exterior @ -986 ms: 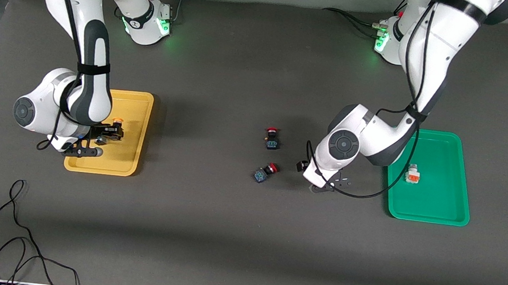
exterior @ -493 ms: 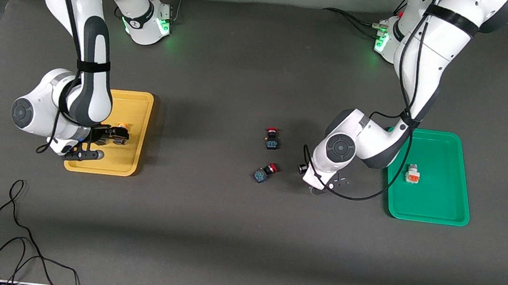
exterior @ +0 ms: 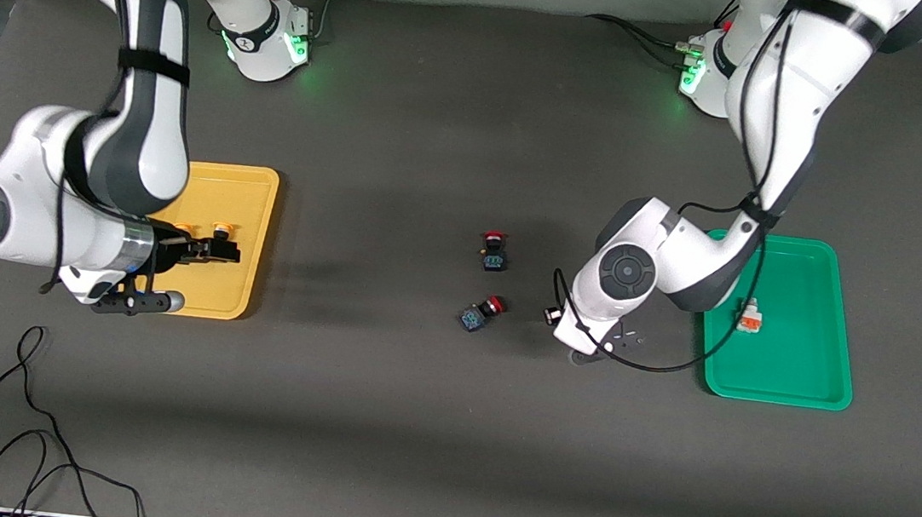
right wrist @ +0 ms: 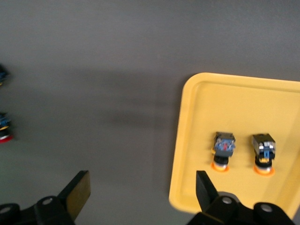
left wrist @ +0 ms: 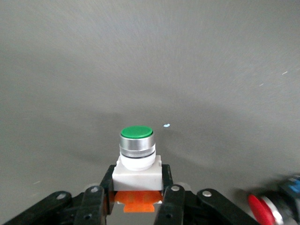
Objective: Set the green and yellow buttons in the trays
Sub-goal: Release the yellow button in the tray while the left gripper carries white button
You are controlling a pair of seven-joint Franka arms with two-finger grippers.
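Front view: I have the right gripper point(exterior: 209, 252) up over the yellow tray point(exterior: 259, 186), fingers apart and empty. Two yellow buttons point(exterior: 220, 227) sit in that tray around the middle, side by side. The green tray point(exterior: 790, 391) at the left arm's end has one green button point(exterior: 750, 315) lying in it. The left gripper point(exterior: 589, 340) is low on the mat just beside the green tray's edge toward centre, mostly hidden under the wrist. Two red buttons point(exterior: 493, 251) lie mid-table and aren't mine to move.

Left wrist view: the fingers point(left wrist: 171, 199) are clamped on the second green button point(left wrist: 137, 154) by its white body, cap up, button resting on or just off the mat; I can't tell which. A red cap shows blurred at the corner.

Right wrist view: the fingers point(right wrist: 78, 190) are wide apart, nothing between them, and both yellow buttons point(right wrist: 223, 149) are inside the tray rim.

Progress, my read: yellow side done, three of four placed, and only the gripped green one is left to lift over the rim and drop. The green tray has lots of bare floor around its one button. Bare mat around the left gripper; the reds are close enough to watch when lifting. Right arm has open mat to pull away
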